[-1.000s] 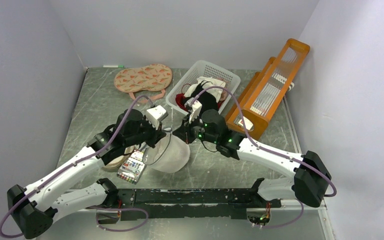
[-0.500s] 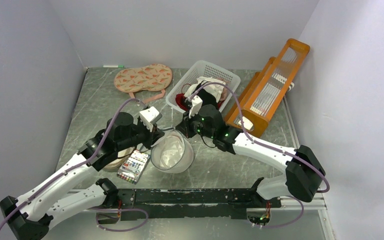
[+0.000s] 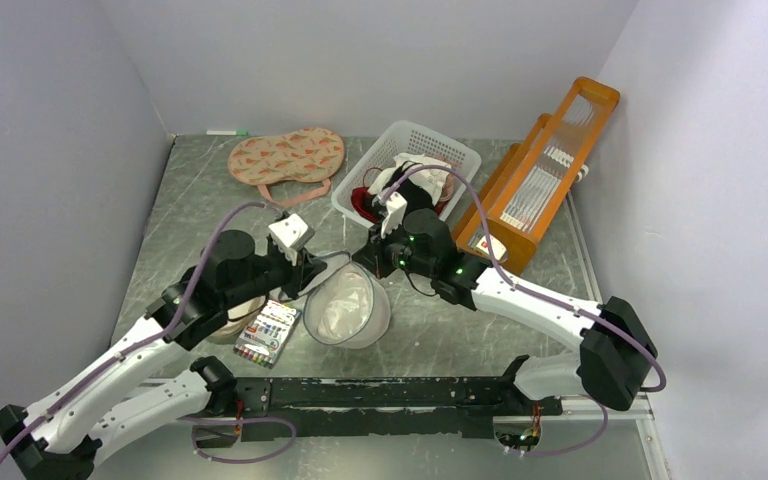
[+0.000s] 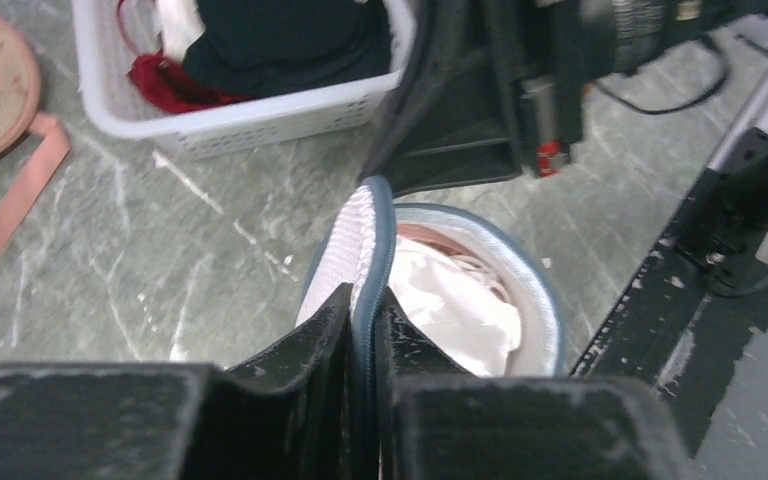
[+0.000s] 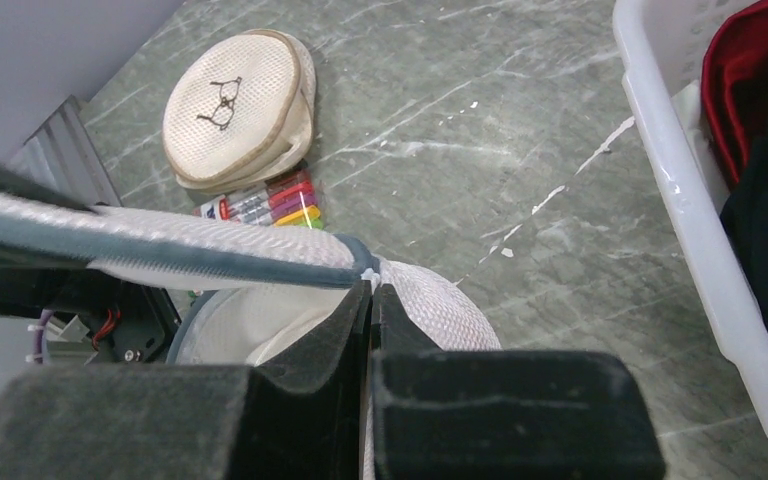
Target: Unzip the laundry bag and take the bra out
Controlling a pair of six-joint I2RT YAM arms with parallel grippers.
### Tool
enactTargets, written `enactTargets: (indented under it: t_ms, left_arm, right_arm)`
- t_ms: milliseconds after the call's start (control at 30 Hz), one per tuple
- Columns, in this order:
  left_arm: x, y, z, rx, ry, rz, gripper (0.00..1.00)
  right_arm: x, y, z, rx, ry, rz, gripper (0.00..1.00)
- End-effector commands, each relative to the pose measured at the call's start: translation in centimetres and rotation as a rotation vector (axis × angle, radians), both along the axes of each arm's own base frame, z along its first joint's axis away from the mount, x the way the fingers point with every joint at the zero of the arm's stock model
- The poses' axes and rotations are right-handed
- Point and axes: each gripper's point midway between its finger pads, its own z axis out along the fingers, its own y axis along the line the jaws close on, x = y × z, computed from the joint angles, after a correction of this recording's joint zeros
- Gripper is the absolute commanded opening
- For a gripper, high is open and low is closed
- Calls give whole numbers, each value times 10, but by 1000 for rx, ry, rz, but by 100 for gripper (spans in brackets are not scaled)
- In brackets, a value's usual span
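Gripping the laundry bag (image 4: 552, 310) with the left hand (image 4: 365, 300): just starting to open around a raised part of the dark zipper rim, with only that rim between the two black fingers. Gripping the same bag with the right hand (image 5: 370, 295) as well, shut completely on the end of the rim, just where the white mesh begins. Holding it so with both hands close together at the far side of the bag, the left hand just left of the right.

Around the hands, the bag itself: unzipped, mouth open upward, resting on the table (image 3: 190, 200) near the middle, in front of the arm bases. Inside, against the far wall, a narrow pink-brown edge, seemingly the bra (image 4: 440, 237). Below it only crumpled white fabric, so impossible to tell more of its shape. Not yet taken out.

Just left of the bag, a flat pack of coloured markers (image 3: 268, 333), and just beside that a round beige pouch (image 5: 235, 95) with a drawing of glasses. Behind the bag, a white basket (image 3: 365, 170) with black, red and white garments. Farther back on the left, a pink watermelon-print pouch (image 3: 286, 158). At the right side, a long orange rack (image 3: 545, 175).
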Motion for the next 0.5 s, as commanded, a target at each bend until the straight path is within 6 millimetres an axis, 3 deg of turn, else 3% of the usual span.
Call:
enactTargets:
  t_ms: [0, 100, 300, 367, 467]
  left_arm:
    - [23, 12, -2, 52, 14, 142, 29]
    - [25, 11, -9, 70, 31, 143, 47]
    - [23, 6, -14, 75, 44, 111, 62]
    - [20, 2, -16, 75, 51, 85, 75]
    - [19, -1, -16, 76, 56, 66, 86]
  right_arm:
    - [-2, -6, 8, 16, -11, 0, 0]
    - [-4, -8, 8, 10, -15, 4, 0]
    - [-9, -5, 11, 22, -7, 38, 0]
    - [-11, -3, 13, 27, -3, 50, 0]
    - [-12, -2, 16, 33, -2, 52, 0]
